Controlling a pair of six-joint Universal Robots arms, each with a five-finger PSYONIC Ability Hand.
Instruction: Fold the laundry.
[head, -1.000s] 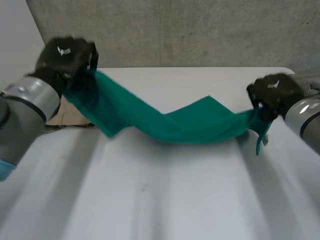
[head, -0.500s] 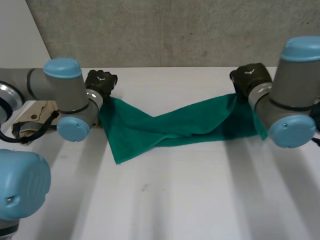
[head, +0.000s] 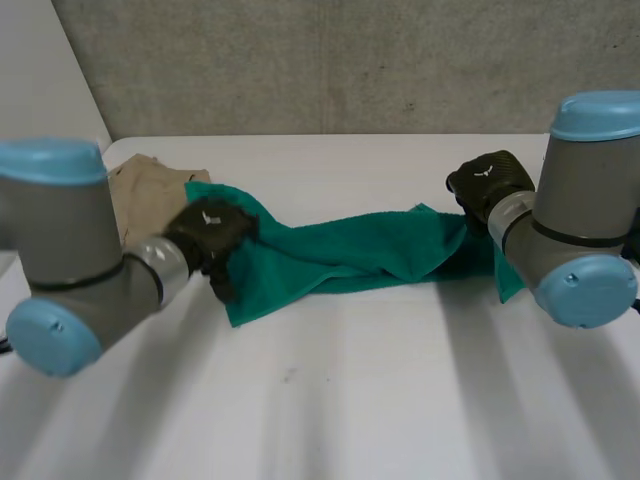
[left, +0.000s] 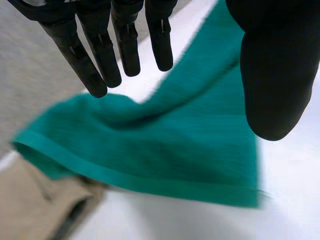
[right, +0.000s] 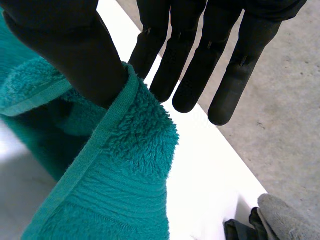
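On white surface (head: 350, 400), rumpled green terry towel (head: 360, 255). Left hand (head: 212, 232) wide over one end; right hand (head: 487, 183) straight-fingered, corner pinched between thumb and fingers. Best pinch corners squarely, tension evenly.

Head overview, wrist close-ups, shared towel (head: 370, 250)
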